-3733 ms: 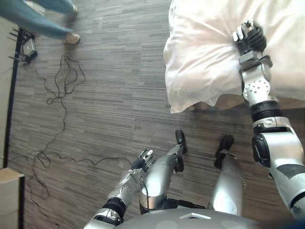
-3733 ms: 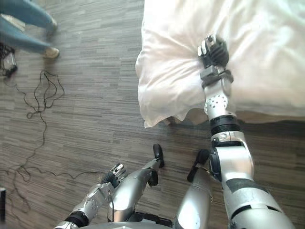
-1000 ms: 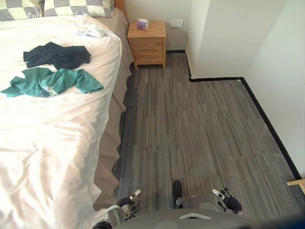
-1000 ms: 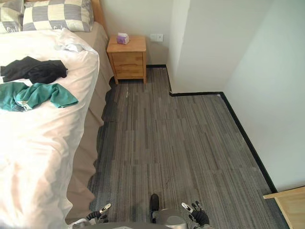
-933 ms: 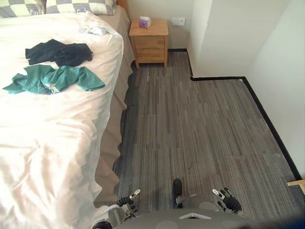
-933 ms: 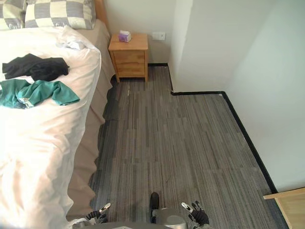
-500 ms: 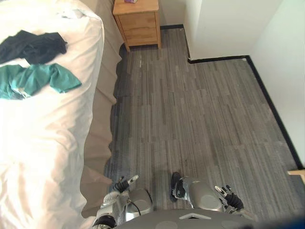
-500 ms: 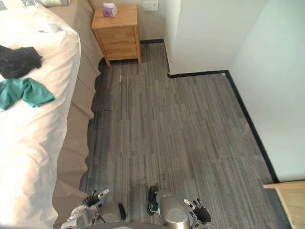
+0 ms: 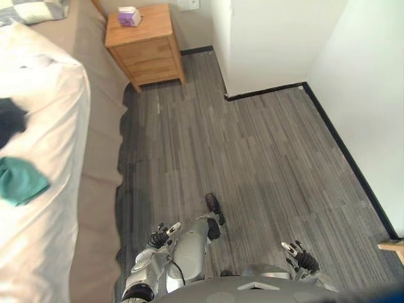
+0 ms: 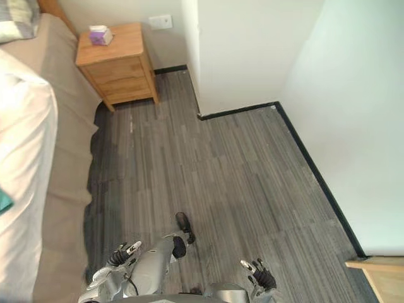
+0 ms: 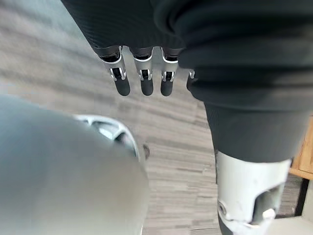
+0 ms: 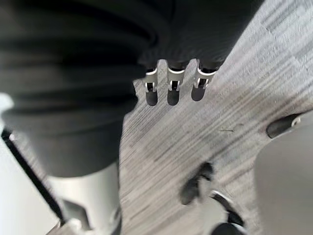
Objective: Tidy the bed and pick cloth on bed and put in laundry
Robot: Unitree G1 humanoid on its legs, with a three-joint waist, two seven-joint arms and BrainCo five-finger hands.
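The bed [image 9: 50, 126] with its white duvet runs along the left side. A teal cloth [image 9: 19, 180] lies on the duvet at the left edge of the view, and a corner of a dark cloth [image 9: 7, 120] shows just beyond it. My left hand [image 9: 161, 235] hangs low by my side over the floor, fingers straight and empty. My right hand [image 9: 298, 254] hangs low on the other side, also straight-fingered and empty. Both hands are well away from the cloths.
A wooden nightstand [image 9: 144, 47] with a purple tissue box [image 9: 130, 16] stands by the bed's head. A white wall corner [image 9: 265, 44] juts in at the back. Grey plank floor [image 9: 252, 164] spreads between bed and wall. A wooden edge [image 9: 392, 246] shows at far right.
The camera has swung right: the bed and both cloths have slid to the left edge of the view and the nightstand has shifted left. Both hands still hang open at my sides.
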